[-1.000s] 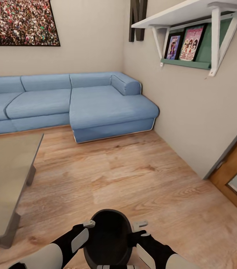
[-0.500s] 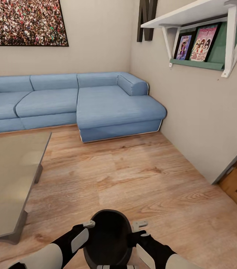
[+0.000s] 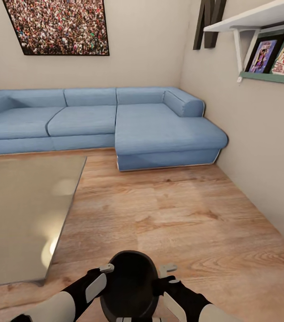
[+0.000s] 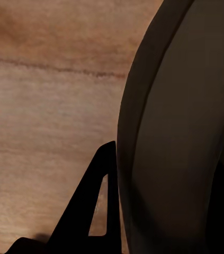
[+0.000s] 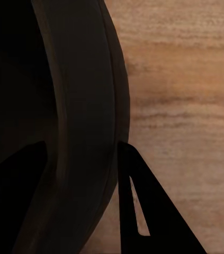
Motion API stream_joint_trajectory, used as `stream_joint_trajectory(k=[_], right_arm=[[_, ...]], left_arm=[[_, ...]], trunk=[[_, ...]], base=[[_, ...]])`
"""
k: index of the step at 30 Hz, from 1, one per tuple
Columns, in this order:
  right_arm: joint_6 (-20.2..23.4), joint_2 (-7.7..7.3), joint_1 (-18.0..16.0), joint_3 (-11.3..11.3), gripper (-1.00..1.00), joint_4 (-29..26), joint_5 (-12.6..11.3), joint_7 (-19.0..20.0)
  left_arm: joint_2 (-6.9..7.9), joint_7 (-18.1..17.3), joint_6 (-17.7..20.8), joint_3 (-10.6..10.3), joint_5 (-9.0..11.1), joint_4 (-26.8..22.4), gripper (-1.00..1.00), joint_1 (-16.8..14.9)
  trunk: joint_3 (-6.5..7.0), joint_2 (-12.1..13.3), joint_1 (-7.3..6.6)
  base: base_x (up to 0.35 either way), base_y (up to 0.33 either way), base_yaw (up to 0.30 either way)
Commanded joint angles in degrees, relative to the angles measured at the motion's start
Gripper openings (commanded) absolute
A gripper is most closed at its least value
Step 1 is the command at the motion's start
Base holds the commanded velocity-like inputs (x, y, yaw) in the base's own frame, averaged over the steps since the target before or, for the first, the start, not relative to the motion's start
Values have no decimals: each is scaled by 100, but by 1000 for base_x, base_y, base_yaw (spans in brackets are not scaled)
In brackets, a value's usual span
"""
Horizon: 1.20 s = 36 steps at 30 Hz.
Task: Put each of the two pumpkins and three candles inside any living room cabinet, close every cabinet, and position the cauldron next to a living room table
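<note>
Two sets of fingers clamp the cauldron [image 3: 130, 286] between them, low in the head view: the left fingers [image 3: 106, 269] grip one side of its rim and the right fingers [image 3: 167, 269] the other, each pair closed over the wall (one finger inside, one outside, as the wrist views show). It is a matte black, round-bellied pot with a slightly narrower rim, its hollow dark and smooth, held above the floor [image 3: 173, 214] of warm, grained wood planks. Ahead to the left stands a low coffee table [image 3: 21, 214] with a flat, glossy greyish top that catches a soft glare. Beyond lies a blue fabric corner sofa [image 3: 128, 120] with rounded cushions, well apart from the pot.
</note>
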Motion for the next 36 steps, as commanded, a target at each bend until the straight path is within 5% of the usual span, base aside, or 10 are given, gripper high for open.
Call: stream_joint_trajectory(k=[1, 17, 18, 36], right_arm=[[-68, 73, 0, -95, -100, -418, -9, 59], [-68, 72, 0, -95, -100, -418, -11, 67], [-68, 68, 0, -95, 100, -418, -11, 68], [-68, 64, 0, -95, 100, -418, -11, 86]], left_arm=[[-6, -101, -33, -146, 226, -5, -100, 5], [-6, -102, -35, -146, 226, -5, -100, 5], [-6, -107, -39, -154, 226, -5, 100, 5], [-37, -80, -32, -155, 222, -5, 100, 5]], trunk=[[-1, 1, 2], [-1, 1, 2], [-1, 1, 2], [-1, 1, 2]], base=[[138, 77, 151], [19, 6, 13], [0, 0, 0], [0, 0, 0]])
